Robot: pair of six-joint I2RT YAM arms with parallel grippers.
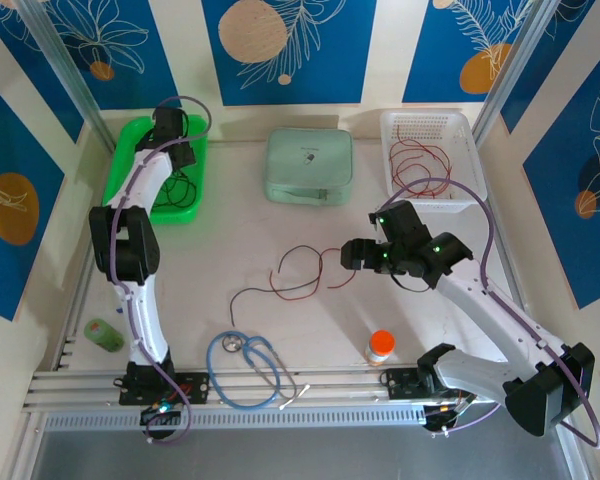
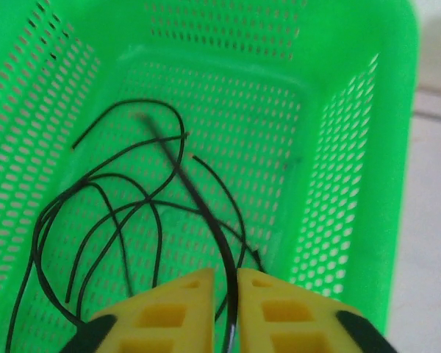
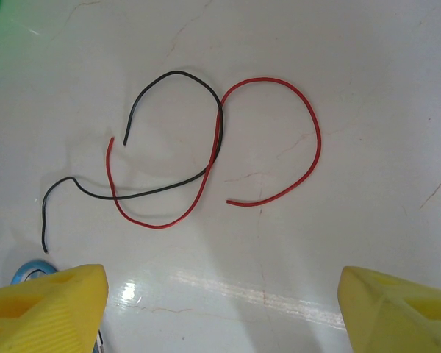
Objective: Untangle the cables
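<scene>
A red cable (image 3: 309, 132) and a black cable (image 3: 169, 77) lie crossed over each other on the white table, also seen from above as red cable (image 1: 300, 270) and black cable (image 1: 250, 293). My right gripper (image 3: 222, 309) hovers over them, wide open and holding nothing; from above the right gripper (image 1: 352, 255) sits just right of the red loop. More black cables (image 2: 95, 220) lie looped in the green basket (image 2: 353, 184). My left gripper (image 2: 226, 294) hangs in that basket, its jaws slightly apart with one black cable running between them.
A white basket (image 1: 460, 125) at the back right holds red cables (image 1: 420, 165). A mint case (image 1: 309, 165) lies at the back middle. A light-blue stethoscope (image 1: 250, 365), an orange-capped bottle (image 1: 380, 346) and a small green object (image 1: 105, 333) sit near the front edge.
</scene>
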